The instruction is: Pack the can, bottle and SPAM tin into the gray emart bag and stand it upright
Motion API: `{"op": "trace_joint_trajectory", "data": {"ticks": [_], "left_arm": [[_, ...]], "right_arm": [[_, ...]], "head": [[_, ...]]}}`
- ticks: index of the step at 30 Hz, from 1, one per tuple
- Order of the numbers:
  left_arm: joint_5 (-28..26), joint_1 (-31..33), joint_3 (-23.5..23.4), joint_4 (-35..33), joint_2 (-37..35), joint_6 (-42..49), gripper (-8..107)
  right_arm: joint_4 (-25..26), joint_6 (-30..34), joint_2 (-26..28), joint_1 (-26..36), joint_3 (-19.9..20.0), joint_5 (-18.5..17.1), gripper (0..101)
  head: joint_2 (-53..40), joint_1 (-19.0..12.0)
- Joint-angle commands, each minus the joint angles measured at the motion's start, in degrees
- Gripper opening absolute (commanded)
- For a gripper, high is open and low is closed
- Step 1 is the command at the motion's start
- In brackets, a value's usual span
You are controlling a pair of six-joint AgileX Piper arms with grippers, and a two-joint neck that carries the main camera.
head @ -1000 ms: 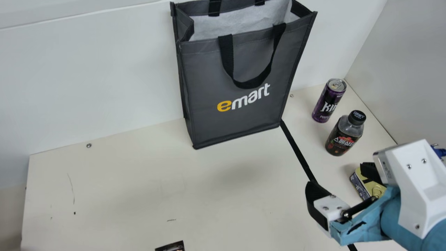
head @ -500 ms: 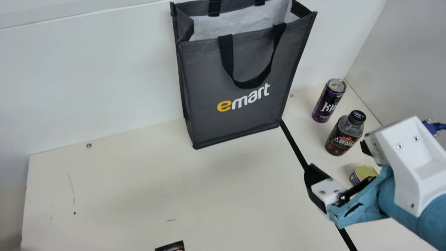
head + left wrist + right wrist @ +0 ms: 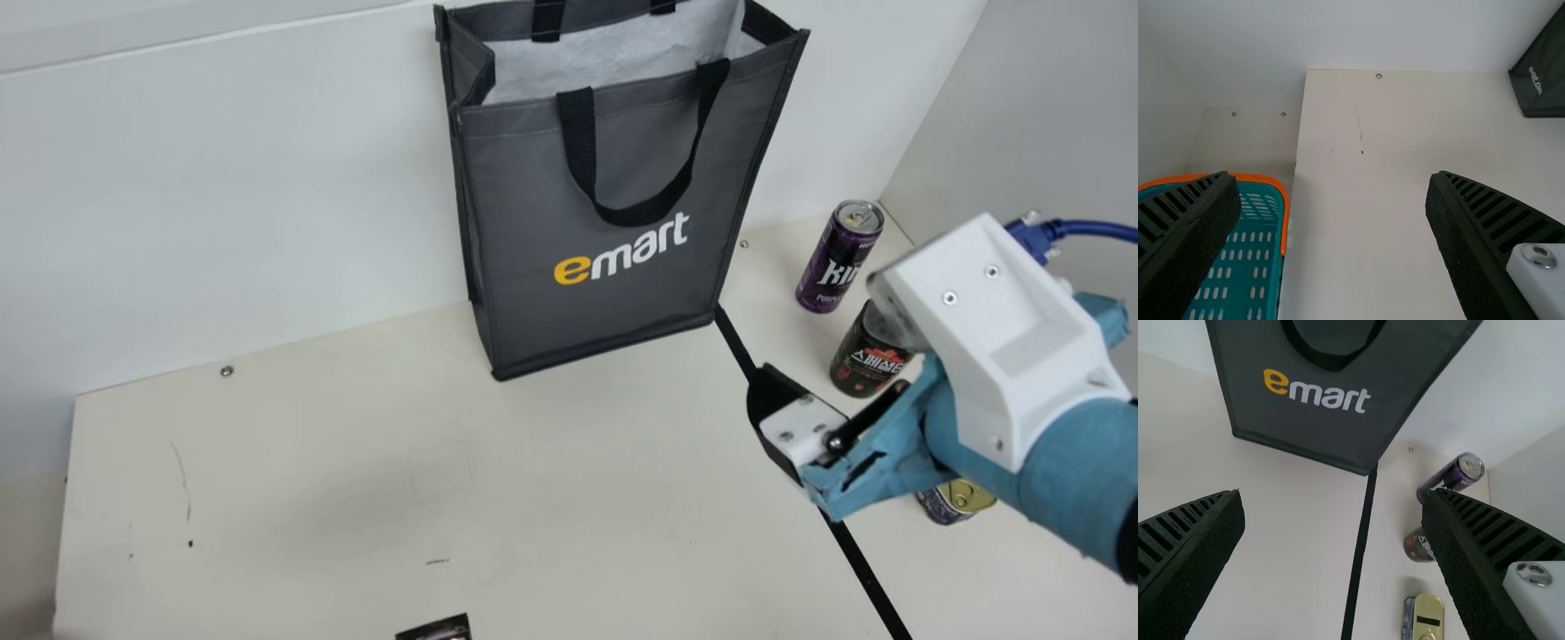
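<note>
Your right hand [image 3: 1335, 497] swings nearer the gray emart bag [image 3: 596, 276], fingers spread wide; purple can [image 3: 834, 265], bottle [image 3: 864, 360] and SPAM tin [image 3: 958, 502] sit right of the bag: straddle one evenly before squeezing.

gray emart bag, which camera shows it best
The main view: the gray emart bag stands with whole front, front handle and open mouth visible. Right wrist view: lower front and part of that handle. Left wrist view: a lower corner.

A white bracket [image 3: 996, 311] with silver screws [image 3: 992, 272] caps teal casing [image 3: 1071, 462] at the main view's three o'clock. Its cable [image 3: 1093, 230] is blue.
</note>
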State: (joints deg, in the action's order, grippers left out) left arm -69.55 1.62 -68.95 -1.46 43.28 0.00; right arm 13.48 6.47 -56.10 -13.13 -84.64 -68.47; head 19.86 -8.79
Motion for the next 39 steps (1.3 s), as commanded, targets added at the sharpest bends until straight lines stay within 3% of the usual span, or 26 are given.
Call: {"op": "trace_joint_trajectory", "data": {"ticks": [1, 9, 16, 39], "left_arm": [[0.0, 0.0, 0.0, 0.0, 0.0, 0.0, 90], [0.0, 0.0, 0.0, 0.0, 0.0, 0.0, 90], [0.0, 0.0, 0.0, 0.0, 0.0, 0.0, 90], [0.0, 0.0, 0.0, 0.0, 0.0, 0.0, 90]], "right_arm": [[0.41, 0.45, -1.08, -0.62, -1.66, -0.29, 95], [0.36, 3.98, -5.24, -1.76, -8.27, -1.43, 95], [-2.9, 9.86, -8.64, 0.81, -13.08, -1.43, 95], [-23.12, 37.2, -21.98, 16.64, -28.51, -1.43, 95]], "head": [[0.14, -1.21], [0.14, -1.21], [0.14, -1.21], [0.14, -1.21]]}}
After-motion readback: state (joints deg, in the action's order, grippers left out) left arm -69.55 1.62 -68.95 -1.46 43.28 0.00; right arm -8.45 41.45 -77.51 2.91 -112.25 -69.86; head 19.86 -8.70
